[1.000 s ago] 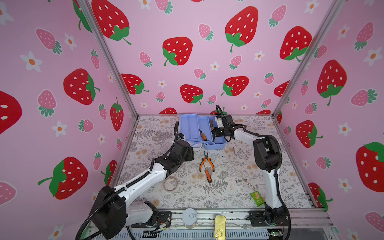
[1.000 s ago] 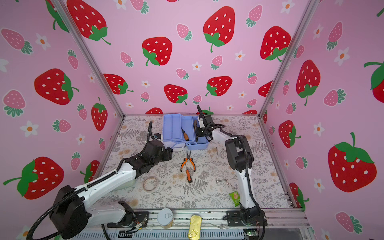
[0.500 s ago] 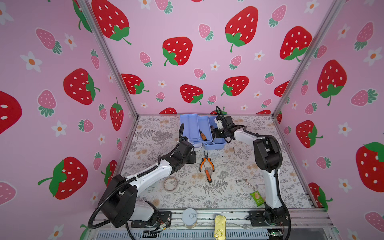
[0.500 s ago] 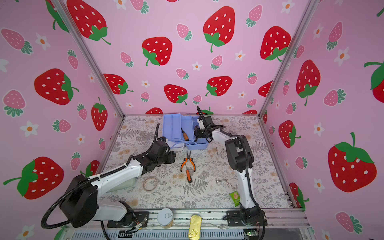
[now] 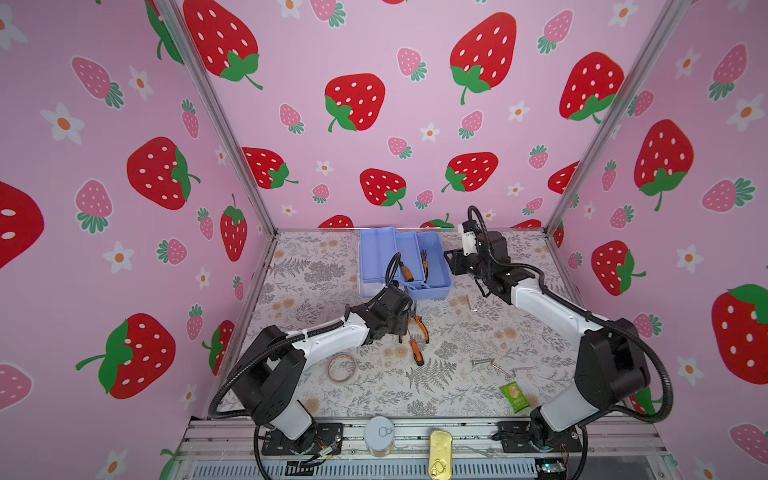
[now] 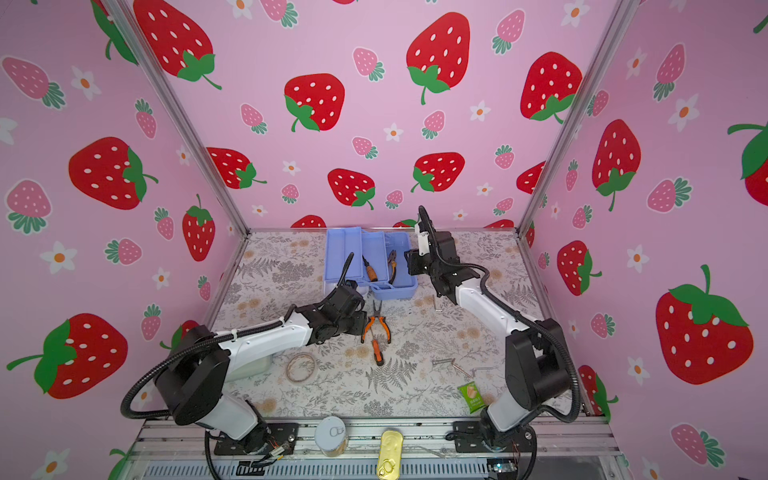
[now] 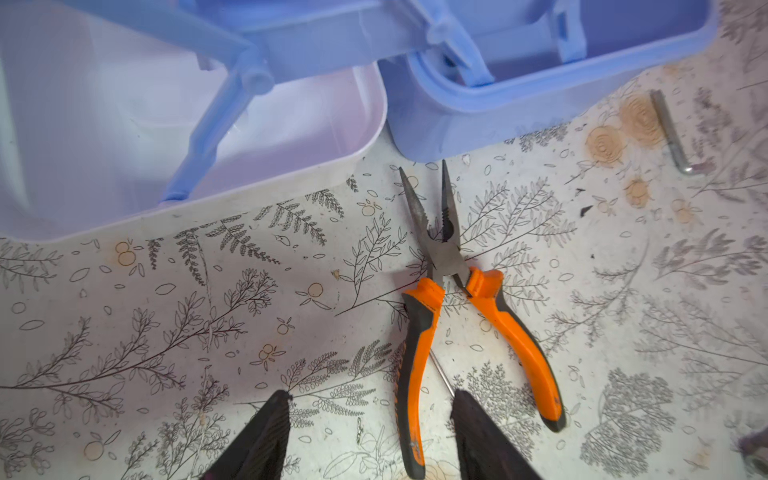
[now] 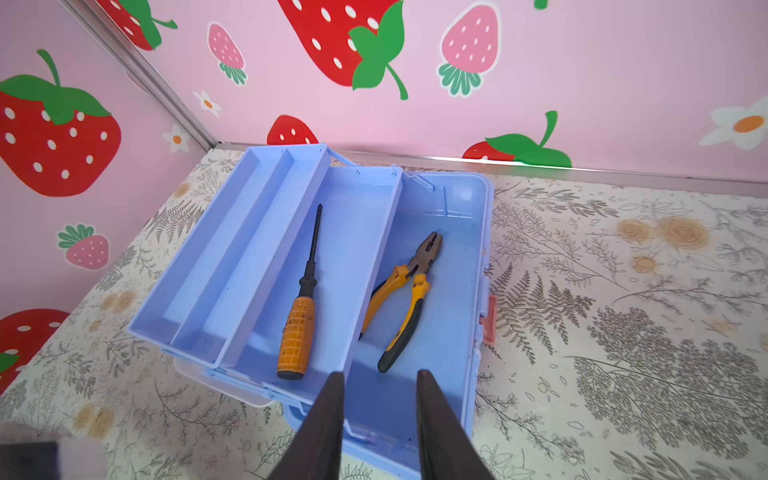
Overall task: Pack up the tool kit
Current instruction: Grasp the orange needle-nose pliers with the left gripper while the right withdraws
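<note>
Toolbox (image 8: 482, 232), bench (image 8: 623, 291) back edge: screwdriver (image 8: 305, 291) in tray (image 8: 353, 232), pliers (image 8: 405, 291) in base (image 8: 453, 257), tips rearward. Long-nose pliers (image 7: 449, 266) outside, nose toward toolbox. Left gripper (image 7: 368, 399) wide, right gripper (image 8: 380, 374) narrow, empty.

Tool kit case (image 8: 473, 232): light blue plastic, smooth, soft sheen on the walls and on the tray (image 8: 232, 232). Lid (image 7: 291, 137): white plastic, smooth, semi-gloss. Long-nose pliers (image 7: 446, 257): dull grey metal head, scuffed; 2 orange-and-black grips, matt, rubbery look. Screwdriver (image 8: 297, 328): matt black shaft, orange handle with moulded grid texture. Combination pliers (image 8: 405, 299): worn dark metal. Hex key (image 7: 669, 129): bare bright metal. Table cover (image 7: 166, 311): matt printed sheet, stained in spots. Left gripper (image 7: 370, 395) fingers (image 7: 266, 436): black, finely ribbed. Gold tin (image 5: 440, 451): glossy metal.
</note>
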